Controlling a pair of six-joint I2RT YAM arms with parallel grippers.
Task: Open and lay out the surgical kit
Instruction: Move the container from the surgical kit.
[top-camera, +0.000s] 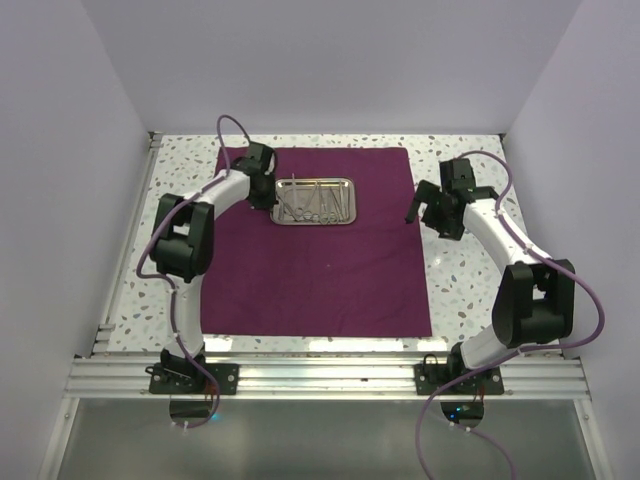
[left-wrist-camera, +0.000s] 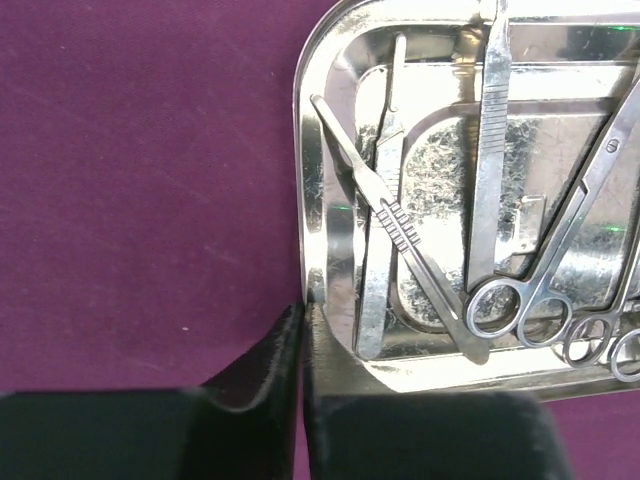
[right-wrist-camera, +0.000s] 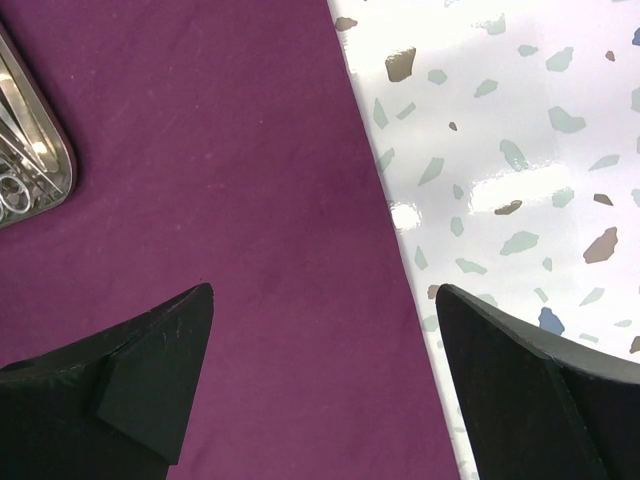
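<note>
So your cloth wrap is already spread flat across the middle of the desk, reaching from near the far edge almost to the near one. The steel tray sits on its far half, and the instruments are all inside it: scissors, forceps, a ribbed handle lying crosswise. Your left pincer is clenched right at the tray's rim, with the rim's edge between the tips as far as the wrist view shows. Your right pincer is released, fingers spread wide, hovering over the wrap's right edge, one finger above cloth, the other above bare desk.
</note>
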